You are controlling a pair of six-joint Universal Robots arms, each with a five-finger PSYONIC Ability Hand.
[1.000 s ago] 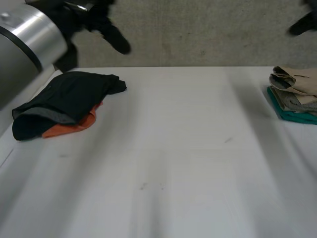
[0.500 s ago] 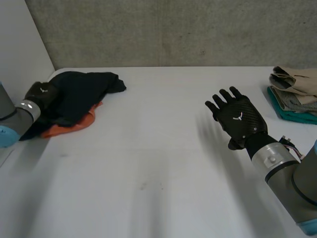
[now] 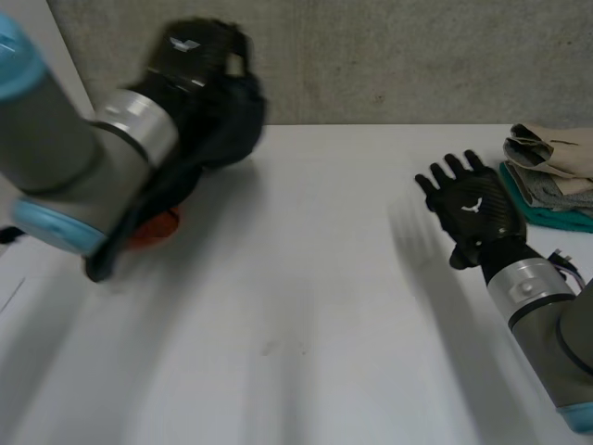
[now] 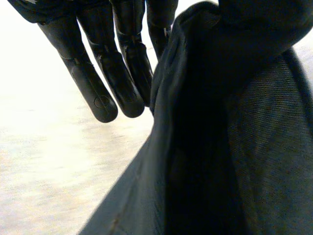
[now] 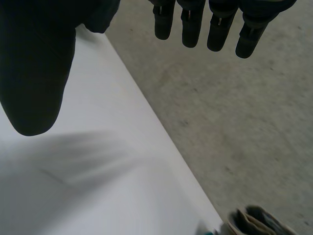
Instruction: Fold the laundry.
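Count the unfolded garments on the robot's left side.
2: a dark garment held up by the left hand, and an orange garment on the table below. More may be hidden.

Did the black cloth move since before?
Yes. The left hand has lifted the black cloth off the table, up from the orange cloth.

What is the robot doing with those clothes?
It is folding laundry. Its left hand holds a black garment up off the white table, and an orange garment lies on the table under that arm. Its right hand is open, fingers spread, above the table near a folded stack of clothes. Nothing is spread flat for folding yet.
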